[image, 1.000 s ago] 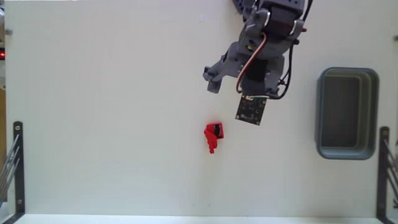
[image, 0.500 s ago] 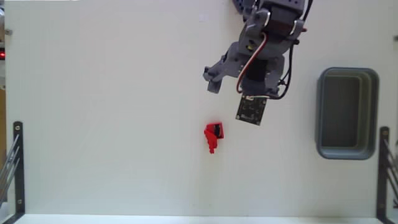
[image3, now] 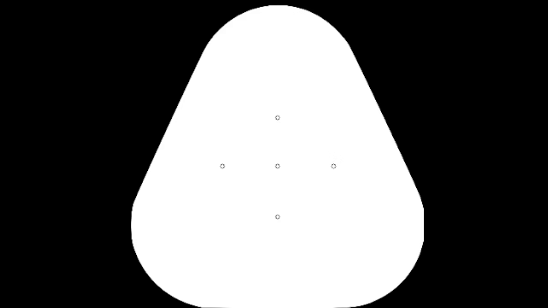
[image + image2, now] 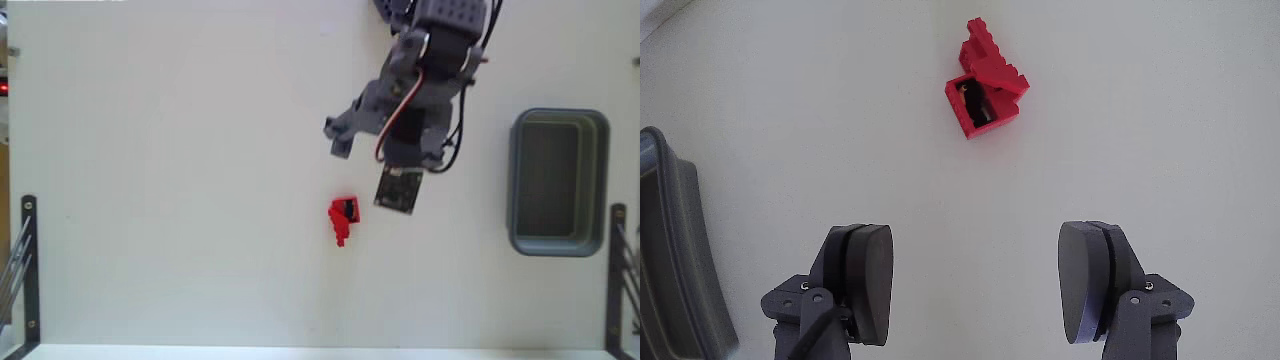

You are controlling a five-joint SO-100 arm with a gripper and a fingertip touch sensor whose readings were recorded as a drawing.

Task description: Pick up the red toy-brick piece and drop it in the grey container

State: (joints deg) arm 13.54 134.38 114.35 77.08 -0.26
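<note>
The red toy-brick piece (image 4: 342, 220) lies on the white table, a small stepped shape with a dark spot. In the wrist view it (image 4: 986, 83) sits ahead of the fingers, a little right of centre and well apart from them. My gripper (image 4: 368, 160) hangs above and to the right of it in the fixed view. Its two fingers are spread wide in the wrist view, gripper (image 4: 975, 285) open, nothing between them. The grey container (image 4: 557, 181), a dark hollow tray, stands at the right; its rim (image 4: 670, 250) shows at the wrist view's left edge.
Black metal brackets (image 4: 27, 260) stand at the left and right (image 4: 617, 270) table edges in the fixed view. The arm's body (image 4: 440, 40) reaches in from the top, trailing a red wire.
The gripper has shifted slightly down and left, toward the red piece. The brick and the container have not moved.
</note>
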